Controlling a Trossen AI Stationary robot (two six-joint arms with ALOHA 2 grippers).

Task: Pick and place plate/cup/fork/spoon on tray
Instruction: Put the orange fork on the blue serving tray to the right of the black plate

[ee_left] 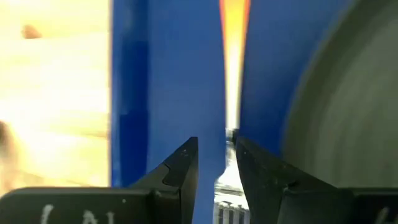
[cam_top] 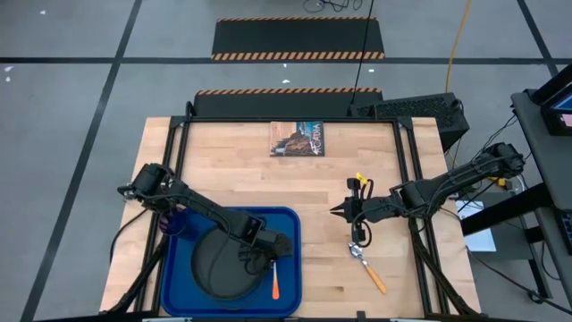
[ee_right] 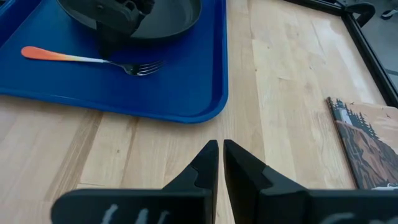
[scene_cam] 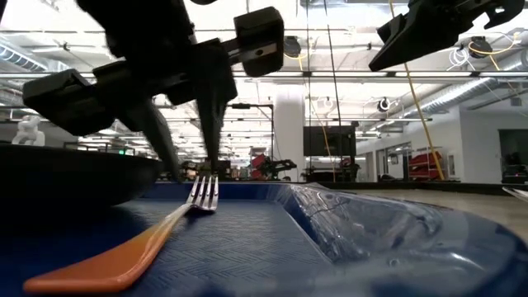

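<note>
From above, you see the left gripper [cam_top: 273,253] over the blue tray [cam_top: 179,279], above the tines of the fork [cam_top: 275,280], beside the black plate [cam_top: 221,261]. The purple cup [cam_top: 182,224] stands in the tray's far left corner. The spoon [cam_top: 368,268] lies on the tabletop [cam_top: 241,174], near the right gripper [cam_top: 340,212].

At table height, the left fingers [scene_cam: 211,115] hang just over the fork's tines, released.

In your left wrist view, the fingers are apart around the fork's neck.

In your right wrist view, the right fingers [ee_right: 237,163] are clenched on nothing, above bare wood.
</note>
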